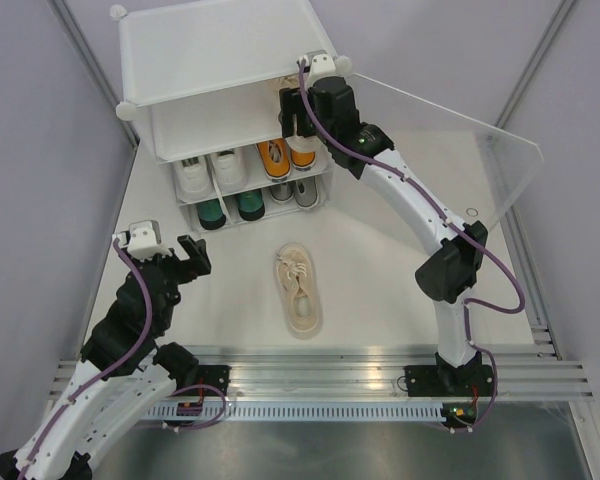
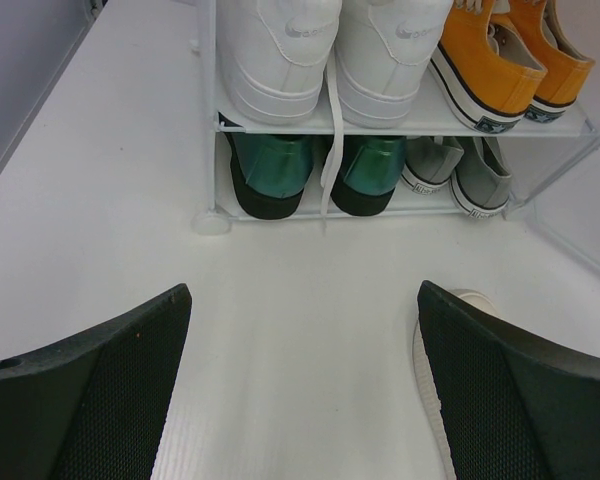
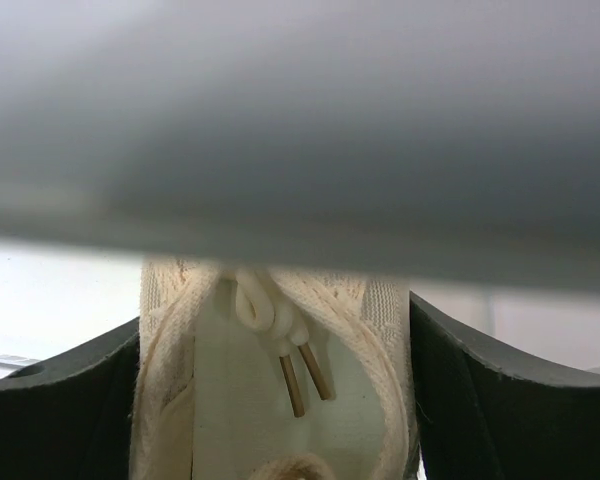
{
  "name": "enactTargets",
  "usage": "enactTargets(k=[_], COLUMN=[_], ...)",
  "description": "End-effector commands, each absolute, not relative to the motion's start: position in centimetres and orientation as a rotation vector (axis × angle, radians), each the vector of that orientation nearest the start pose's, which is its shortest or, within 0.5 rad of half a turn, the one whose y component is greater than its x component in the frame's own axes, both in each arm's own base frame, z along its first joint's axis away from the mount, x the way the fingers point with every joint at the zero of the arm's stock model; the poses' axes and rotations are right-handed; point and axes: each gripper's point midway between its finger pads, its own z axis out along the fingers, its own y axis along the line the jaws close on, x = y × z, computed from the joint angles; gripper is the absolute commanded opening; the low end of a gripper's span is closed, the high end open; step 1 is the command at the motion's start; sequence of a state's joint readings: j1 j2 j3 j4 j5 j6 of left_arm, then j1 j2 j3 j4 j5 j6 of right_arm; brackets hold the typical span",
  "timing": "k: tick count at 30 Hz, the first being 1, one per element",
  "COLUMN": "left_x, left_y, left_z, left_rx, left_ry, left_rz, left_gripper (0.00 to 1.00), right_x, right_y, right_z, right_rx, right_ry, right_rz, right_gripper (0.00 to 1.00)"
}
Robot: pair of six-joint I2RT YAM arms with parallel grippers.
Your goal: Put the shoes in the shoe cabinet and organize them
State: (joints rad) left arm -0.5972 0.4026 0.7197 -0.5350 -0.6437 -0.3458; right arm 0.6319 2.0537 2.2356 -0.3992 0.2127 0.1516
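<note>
My right gripper reaches into the top tier of the white shoe cabinet. In the right wrist view it is shut on a beige shoe, which fills the gap between both fingers under a blurred shelf panel. The other beige shoe lies on the table, toe away from me. White shoes and orange shoes fill the middle tier; dark green shoes and grey shoes sit below. My left gripper hovers open over the table, nothing between its fingers.
The clear door panel stands swung open to the right of the cabinet. In the left wrist view the loose beige shoe shows just beside the right finger. An aluminium rail runs along the near edge.
</note>
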Motion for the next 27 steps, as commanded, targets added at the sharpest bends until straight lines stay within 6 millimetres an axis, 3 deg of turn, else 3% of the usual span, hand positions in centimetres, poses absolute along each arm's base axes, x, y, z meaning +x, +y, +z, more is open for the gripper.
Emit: enactTargets(k=[1, 8, 23, 27], left_x=[22.1, 22.1, 22.2, 22.3], left_y=[-3.7, -3.6, -3.4, -3.4], left_z=[27.2, 27.2, 27.1, 27.0], left_rx=[-0.212, -0.212, -0.215, -0.214], left_ry=[1.698, 1.697, 1.699, 1.701], left_rz=[-0.121, -0.119, -0.108, -0.104], left_gripper=[0.96, 0.96, 0.96, 0.96], right_x=[51.5, 50.9, 47.8, 46.9], right_y=[31.4, 31.4, 30.5, 30.3], right_z=[42.5, 43.6, 45.9, 45.4], right_rx=[-0.170, -0.172, -0.195, -0.211], right_ry=[1.611, 1.591, 1.570, 1.586], right_rz=[0.417, 0.439, 0.503, 0.512], right_gripper=[0.79, 0.98, 0.98, 0.98])
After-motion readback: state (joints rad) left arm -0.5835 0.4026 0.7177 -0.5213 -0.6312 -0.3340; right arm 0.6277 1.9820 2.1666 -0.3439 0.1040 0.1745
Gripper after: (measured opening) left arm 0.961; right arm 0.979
